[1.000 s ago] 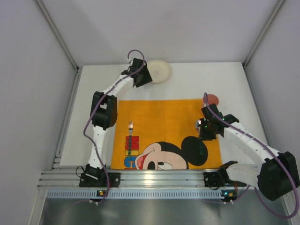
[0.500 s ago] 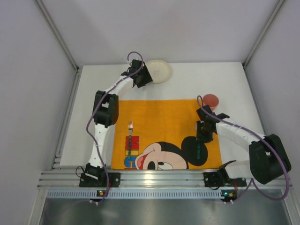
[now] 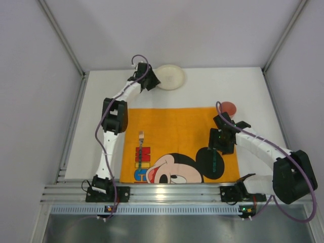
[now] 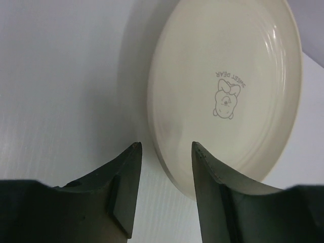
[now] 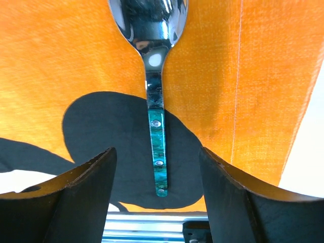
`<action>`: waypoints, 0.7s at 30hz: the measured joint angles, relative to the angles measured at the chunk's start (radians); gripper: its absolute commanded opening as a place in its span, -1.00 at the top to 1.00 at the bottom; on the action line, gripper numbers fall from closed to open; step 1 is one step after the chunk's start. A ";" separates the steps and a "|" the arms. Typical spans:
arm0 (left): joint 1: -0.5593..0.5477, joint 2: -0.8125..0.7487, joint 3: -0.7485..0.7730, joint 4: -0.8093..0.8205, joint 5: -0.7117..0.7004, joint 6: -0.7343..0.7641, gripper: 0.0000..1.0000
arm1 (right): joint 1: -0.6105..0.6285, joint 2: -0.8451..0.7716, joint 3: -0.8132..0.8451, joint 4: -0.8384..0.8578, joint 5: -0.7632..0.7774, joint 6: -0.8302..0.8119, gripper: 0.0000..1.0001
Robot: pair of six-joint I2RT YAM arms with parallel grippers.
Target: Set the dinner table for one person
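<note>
On the white dinner table (image 3: 202, 91), a cream plate (image 3: 170, 77) with a small bear drawing (image 4: 228, 96) lies at the far edge. My left gripper (image 3: 153, 83) is open and straddles its near rim (image 4: 165, 145): one finger over the table, the other over the plate's inside. A spoon with a teal handle (image 5: 158, 147) lies on the orange Mickey Mouse placemat (image 3: 172, 126), near its right edge (image 3: 216, 164). My right gripper (image 3: 218, 149) hangs open just above it, a finger either side of the handle (image 5: 157, 152), touching nothing.
A fork (image 3: 141, 137) with a teal handle lies on the placemat's left part. A red round dish (image 3: 229, 107) stands just beyond the placemat's far right corner. The aluminium rail (image 3: 167, 192) runs along the near edge.
My right gripper has opened and let go of the spoon, which now lies on the placemat. My left gripper has shifted slightly left along the plate's rim, its jaws a little narrower.
</note>
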 measured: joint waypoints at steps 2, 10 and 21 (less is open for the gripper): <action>0.004 0.019 0.021 -0.005 0.000 -0.007 0.13 | 0.000 -0.013 0.014 -0.013 0.004 0.002 -0.32; 0.025 0.047 0.036 -0.004 0.034 -0.044 1.00 | 0.000 -0.026 0.035 -0.049 0.023 0.008 -0.33; 0.113 0.027 0.032 0.017 0.224 -0.060 1.00 | 0.000 -0.084 0.103 -0.058 0.011 -0.053 -0.52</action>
